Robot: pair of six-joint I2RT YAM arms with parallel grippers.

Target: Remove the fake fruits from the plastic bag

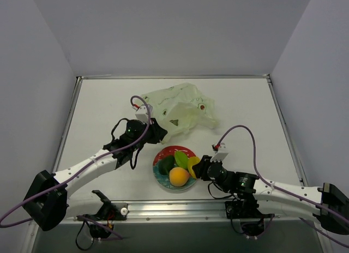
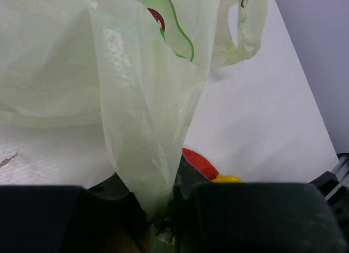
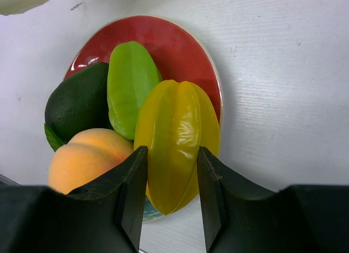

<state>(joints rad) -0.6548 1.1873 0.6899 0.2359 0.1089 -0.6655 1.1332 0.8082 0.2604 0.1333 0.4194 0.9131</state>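
The fake fruits (image 3: 136,116) are all lying together on a red plate (image 3: 163,40) at the near middle of the table (image 1: 103,100), outside the plastic bag (image 1: 180,108). The dark green fruit (image 3: 79,103) is sitting at the plate's left. The light green fruit (image 3: 131,84) is leaning against it, and the orange fruit (image 3: 87,160) is resting at the near middle.

The yellow fruit (image 3: 177,138) is lying at the plate's right, touching the light green one. The right gripper (image 3: 172,155) is clamped on this yellow fruit, one finger pressing each long side. Those fingers are hiding the near rim of the plate and cutting off part of the orange fruit. In the top view the same gripper is covering most of the yellow fruit.

The plastic bag is lying crumpled beyond the plate, towards the far middle of the table. The left gripper (image 2: 161,209) is pinching a drawn-up fold of the bag's near left side, its jaws closed on the thin film.

In the left wrist view the bag is filling most of the frame, and the fingertips are showing only as dark, blurred shapes. The plate is appearing there as a red sliver beside the fold. Whether the bag is holding anything cannot be told through the wrinkled film.
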